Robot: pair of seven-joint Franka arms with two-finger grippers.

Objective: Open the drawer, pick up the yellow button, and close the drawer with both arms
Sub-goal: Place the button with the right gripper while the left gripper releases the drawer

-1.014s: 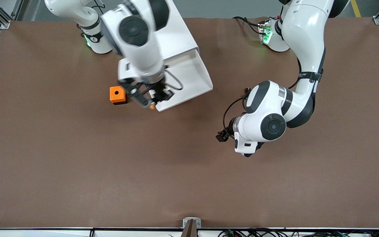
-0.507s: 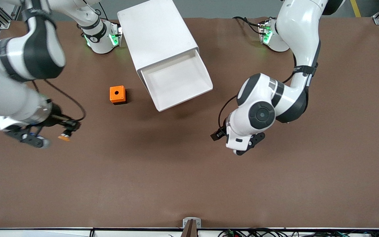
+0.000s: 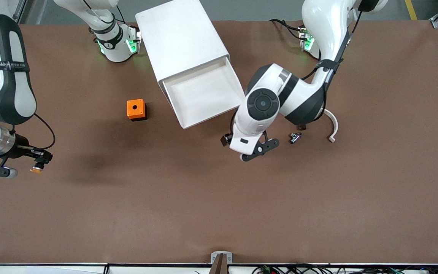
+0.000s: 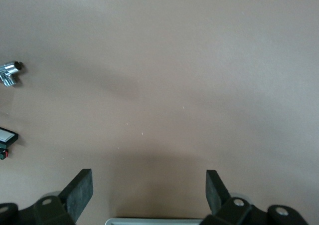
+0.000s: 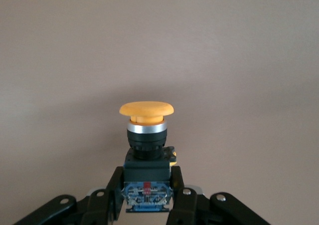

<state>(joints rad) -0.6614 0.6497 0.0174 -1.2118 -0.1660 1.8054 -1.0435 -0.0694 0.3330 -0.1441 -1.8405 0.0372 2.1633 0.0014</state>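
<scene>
Right gripper [image 5: 147, 197]: clenched on the black body of the button [image 5: 146, 135], a small push-button part with a round orange-yellow cap, a silver collar and a blue mark at its base.
Right gripper position: over bare table at the right arm's end, well apart from the drawer; in the front view the button [image 3: 36, 169] shows as an orange spot at the fingertips of the right gripper [image 3: 38, 166].
Left gripper [image 4: 148, 190]: released, fingers spread wide with nothing between them, pointing down at the table.
Left gripper position: over the brown table surface [image 3: 219, 205], just beside the drawer's front corner; front-view location of the left gripper [image 3: 255, 150].
Drawer: white drawer [image 3: 203, 93] pulled out of the white box-shaped cabinet [image 3: 181, 42]; its interior shows bare.
Orange cube: orange cube with a round hole in its top [image 3: 135, 109], on the table beside the drawer, toward the right arm's end.
Small metal part: shiny silver piece [image 3: 295, 137] on the table toward the left arm's end; also seen as small metal part [image 4: 10, 73].
White curved strip: white curved strip [image 3: 333, 127] lying near the silver piece.
Black part: small black part with a white face [image 4: 6, 141], at the edge of the left wrist view.
</scene>
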